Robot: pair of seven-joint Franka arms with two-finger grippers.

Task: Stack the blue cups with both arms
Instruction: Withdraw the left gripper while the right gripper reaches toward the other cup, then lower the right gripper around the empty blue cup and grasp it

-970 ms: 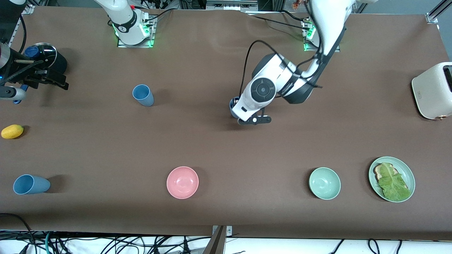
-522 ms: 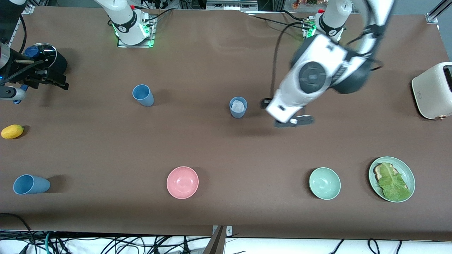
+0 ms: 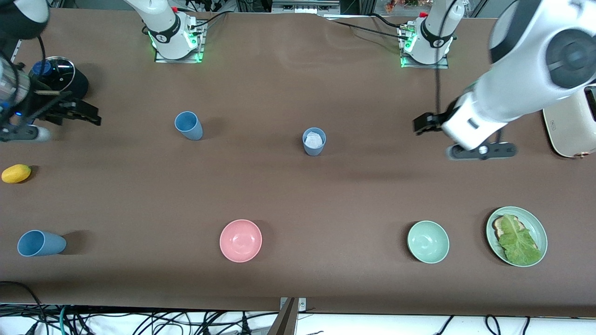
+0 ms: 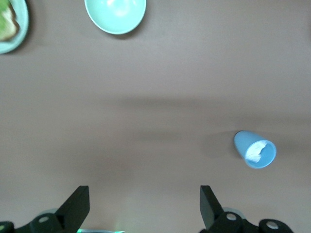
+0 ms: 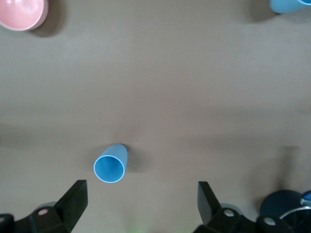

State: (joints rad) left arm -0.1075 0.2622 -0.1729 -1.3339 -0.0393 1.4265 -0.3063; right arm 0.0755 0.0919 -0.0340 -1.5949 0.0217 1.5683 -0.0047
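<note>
Three blue cups on the table: upper-left (image 3: 188,125), centre with white patch (image 3: 314,141), lower-left upright. Two bowls. Left hand (image 3: 458,139) spread, swung away from centre cup toward frame's right. Right hand (image 3: 56,122) spread, far left.

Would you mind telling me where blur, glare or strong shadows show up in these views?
Front view: the left gripper is slightly smeared; green glow at both bases; each blue cup, like the middle blue cup, throws a soft shadow. Left wrist view: broad, faint shadow bands cross the table. Right wrist view: soft shadow bands and darker patches on the table, notably at right.
</note>
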